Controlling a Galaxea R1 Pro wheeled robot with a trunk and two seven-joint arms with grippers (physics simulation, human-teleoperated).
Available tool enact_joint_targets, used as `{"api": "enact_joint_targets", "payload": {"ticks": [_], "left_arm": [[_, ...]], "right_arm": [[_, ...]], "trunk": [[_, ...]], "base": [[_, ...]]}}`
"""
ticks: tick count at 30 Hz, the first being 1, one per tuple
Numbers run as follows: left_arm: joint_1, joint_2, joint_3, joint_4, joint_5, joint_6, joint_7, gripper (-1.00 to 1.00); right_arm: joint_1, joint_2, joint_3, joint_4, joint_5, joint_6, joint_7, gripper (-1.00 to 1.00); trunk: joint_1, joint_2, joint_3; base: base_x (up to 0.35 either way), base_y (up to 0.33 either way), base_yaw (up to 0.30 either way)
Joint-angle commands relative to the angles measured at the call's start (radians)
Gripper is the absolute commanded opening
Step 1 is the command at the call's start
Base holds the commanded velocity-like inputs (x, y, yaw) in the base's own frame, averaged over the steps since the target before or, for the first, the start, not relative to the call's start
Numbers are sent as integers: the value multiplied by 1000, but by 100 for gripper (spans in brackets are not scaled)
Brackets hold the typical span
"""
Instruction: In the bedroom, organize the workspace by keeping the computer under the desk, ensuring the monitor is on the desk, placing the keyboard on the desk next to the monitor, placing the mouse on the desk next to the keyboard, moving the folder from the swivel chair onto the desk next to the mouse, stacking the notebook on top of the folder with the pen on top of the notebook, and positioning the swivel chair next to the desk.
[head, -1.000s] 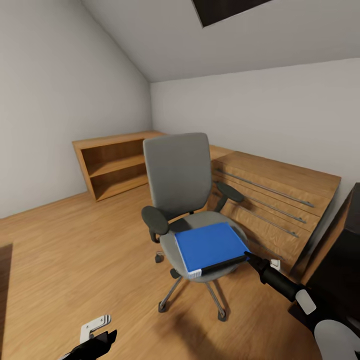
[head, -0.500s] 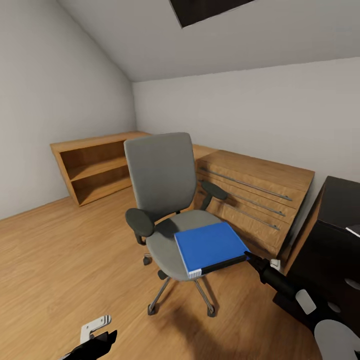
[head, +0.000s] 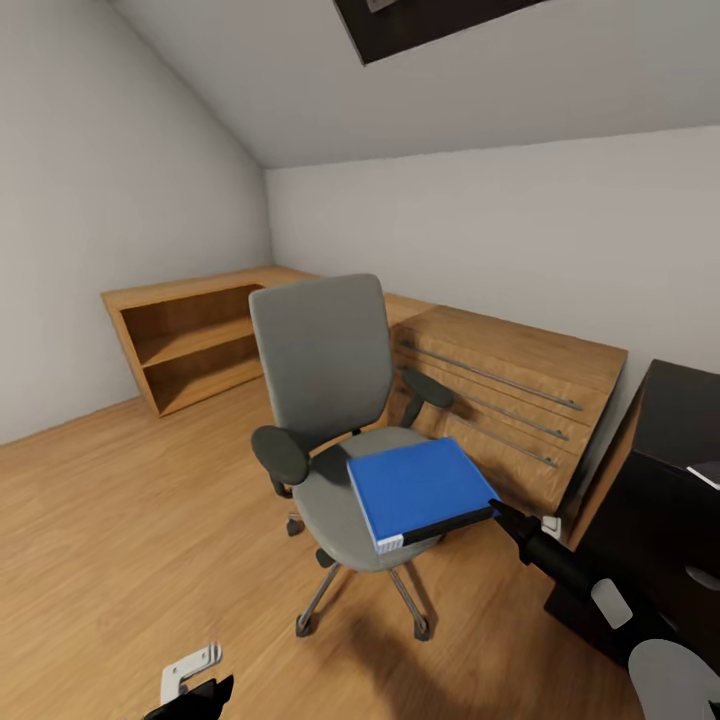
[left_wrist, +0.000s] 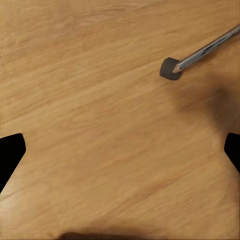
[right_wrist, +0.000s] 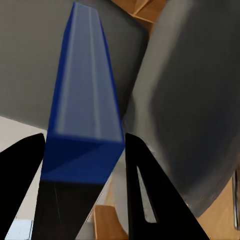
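At the far left stands a low open oak shelf unit (head: 195, 345) with one board across its middle, set against the plain pale wall; the floor (head: 120, 530) is warm wood-grain planking; low in the head view the left gripper (left_wrist: 120, 150) hangs above that floor, its two black fingertips spread wide at either edge of its wrist view with nothing between them, a chrome leg and dark castor (left_wrist: 170, 68) of the chair lying ahead of it; the grey upholstered swivel chair (head: 325, 360) has a tall matte back, dark rounded padded armrests and a chrome star base; the flat bright blue folder (head: 418, 487) with white spine and black edge sits above the seat's front right part; the right gripper (head: 497, 512) grips its right corner, black fingers on both faces of the blue edge (right_wrist: 85, 115); behind is a slant-fronted oak chest (head: 505, 400) with long bar handles; at far right, the glossy black desk (head: 665, 480).
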Motion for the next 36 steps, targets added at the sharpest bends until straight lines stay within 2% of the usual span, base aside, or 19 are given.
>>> {"api": "enact_joint_targets", "payload": {"ticks": [1,8,13,15,20,22,26,30,32,36], "left_arm": [[0,0,1,15,11,-2,5,100],[0,2,1,66,10,-18,1,100],[0,2,-1,135,8,-130,1,100],[0,2,-3,185,6,-202,2,100],[0,2,-4,231,6,-251,6,100],[0,3,-4,246,6,-255,7,100],[0,3,-4,268,6,-258,6,100],[0,3,-4,286,6,-267,5,100],[0,3,-4,297,6,-286,5,100],[0,3,-3,354,6,-378,5,100]], "right_arm": [[-1,0,-3,1,-1,6,4,-100],[-1,0,-3,2,0,5,9,-100],[-1,2,-2,1,1,5,8,-100],[0,2,-3,0,1,4,5,-100],[-1,2,-2,-23,1,10,1,-100],[-1,1,-1,-73,1,31,0,-100],[-1,-2,-2,-102,2,110,2,-100],[-1,-3,-2,-130,3,138,1,-100],[-1,-3,-2,-138,4,142,1,-100],[0,-6,-1,-160,7,189,0,-100]], "trunk": [[-4,7,2],[-31,56,24],[-50,91,40],[-58,105,46],[-77,140,62],[-85,154,68],[-100,182,81],[-115,210,93],[-123,224,99],[-138,252,112]], "base": [[0,0,0],[0,0,0],[0,0,0],[0,0,0],[0,0,0],[0,0,0],[0,0,0],[0,0,0],[0,0,0],[0,0,0]]}}
